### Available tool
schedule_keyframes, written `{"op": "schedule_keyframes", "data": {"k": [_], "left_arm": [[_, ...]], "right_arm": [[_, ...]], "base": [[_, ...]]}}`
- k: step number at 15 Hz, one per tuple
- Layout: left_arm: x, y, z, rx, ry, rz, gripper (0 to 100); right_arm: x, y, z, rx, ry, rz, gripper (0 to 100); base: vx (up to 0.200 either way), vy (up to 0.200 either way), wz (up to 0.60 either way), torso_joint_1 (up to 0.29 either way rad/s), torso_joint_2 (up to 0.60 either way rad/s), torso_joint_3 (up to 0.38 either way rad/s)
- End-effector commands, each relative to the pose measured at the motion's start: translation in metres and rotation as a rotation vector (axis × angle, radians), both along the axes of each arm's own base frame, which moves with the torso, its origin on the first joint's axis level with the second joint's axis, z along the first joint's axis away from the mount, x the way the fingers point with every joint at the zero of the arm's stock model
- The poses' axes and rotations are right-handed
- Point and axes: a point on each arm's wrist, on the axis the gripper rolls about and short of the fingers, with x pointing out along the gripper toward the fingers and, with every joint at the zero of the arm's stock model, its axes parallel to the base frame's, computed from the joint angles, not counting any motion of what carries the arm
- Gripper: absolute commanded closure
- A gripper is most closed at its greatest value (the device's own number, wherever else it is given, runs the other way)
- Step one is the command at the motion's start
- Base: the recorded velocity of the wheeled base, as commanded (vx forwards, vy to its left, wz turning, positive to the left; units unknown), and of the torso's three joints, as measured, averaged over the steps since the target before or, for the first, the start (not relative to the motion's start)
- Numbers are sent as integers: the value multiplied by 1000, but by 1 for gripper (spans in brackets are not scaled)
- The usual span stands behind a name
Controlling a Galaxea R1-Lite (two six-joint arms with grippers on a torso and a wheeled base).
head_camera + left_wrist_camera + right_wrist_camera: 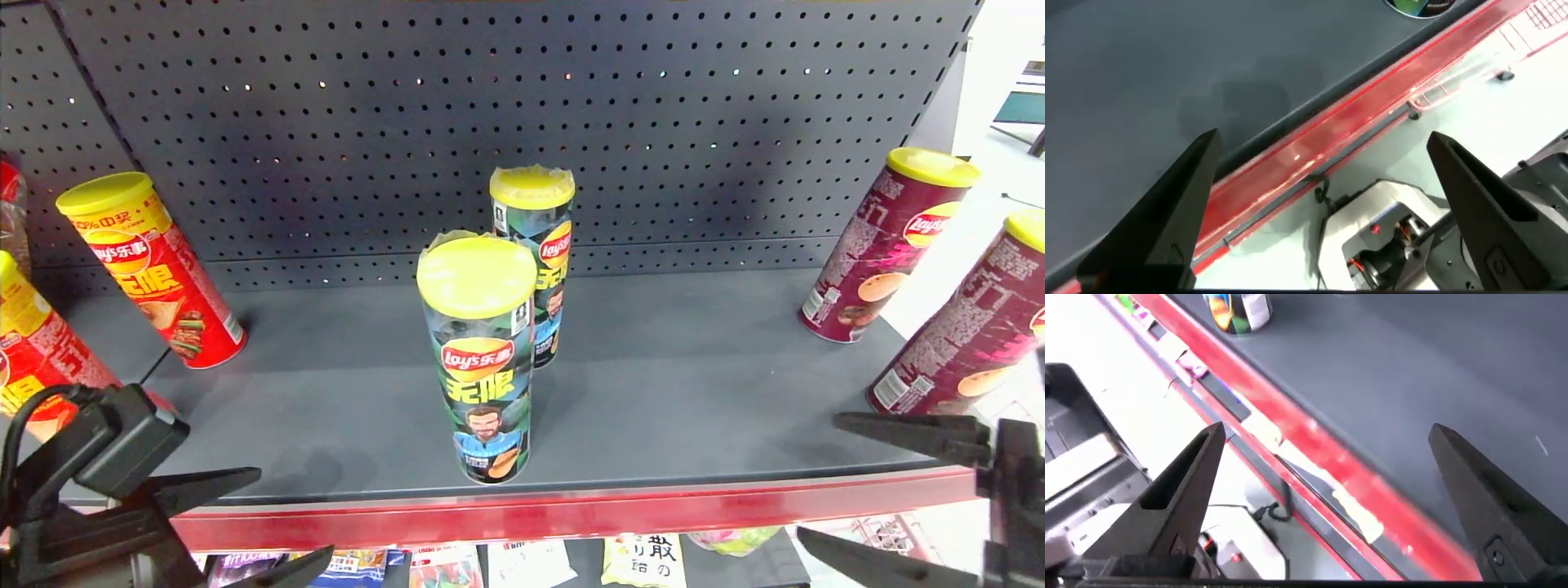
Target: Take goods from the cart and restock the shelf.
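Observation:
Two green-and-blue chip cans with yellow lids stand upright mid-shelf, the front can [483,367] near the red shelf edge [571,513] and the back can [535,261] just behind it. My left gripper [294,511] hangs open and empty at the shelf's front left, over the red edge [1315,155] in the left wrist view [1323,137]. My right gripper [816,475] is open and empty at the front right, and the right wrist view [1327,430] shows it above the edge, with the front can's base [1237,310] farther off.
Two red cans [151,269] [33,351] stand at the shelf's left end and two maroon cans [886,245] [971,335] at the right. A pegboard wall [490,98] backs the grey shelf board [694,384]. Packets [645,559] lie on the level below.

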Motion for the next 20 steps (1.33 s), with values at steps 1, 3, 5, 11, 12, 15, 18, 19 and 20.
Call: {"op": "schedule_keyframes", "data": {"k": [1, 3, 5, 11, 12, 15, 18, 19, 20], "left_arm": [[23, -12, -2, 27, 51, -6, 0], [43, -23, 5, 22, 42, -9, 0], [57, -30, 6, 28, 49, -14, 0], [74, -51, 1, 68, 67, -82, 0], [79, -53, 0, 82, 67, -89, 0], [93, -61, 2, 83, 61, -89, 0], [100, -67, 2, 85, 61, -95, 0], [100, -67, 2, 84, 62, -99, 0], [99, -68, 2, 85, 63, -100, 0]], "right_arm": [[-35, -37, -9, 68, -105, -157, 0], [-43, -49, -6, 143, -129, -289, 0], [-49, -56, -7, 182, -133, -370, 0], [-69, -64, -20, 198, -100, -437, 0], [-70, -65, -20, 205, -107, -443, 0], [-70, -65, -20, 205, -107, -448, 0], [-70, -65, -20, 203, -103, -448, 0], [-69, -65, -19, 203, -103, -448, 0], [-69, -65, -19, 203, -103, -448, 0]], "base": [[0, 0, 0, 0, 0, 0], [0, 0, 0, 0, 0, 0], [0, 0, 0, 0, 0, 0], [0, 0, 0, 0, 0, 0], [0, 0, 0, 0, 0, 0], [0, 0, 0, 0, 0, 0], [0, 0, 0, 0, 0, 0], [0, 0, 0, 0, 0, 0], [0, 0, 0, 0, 0, 0]]}}
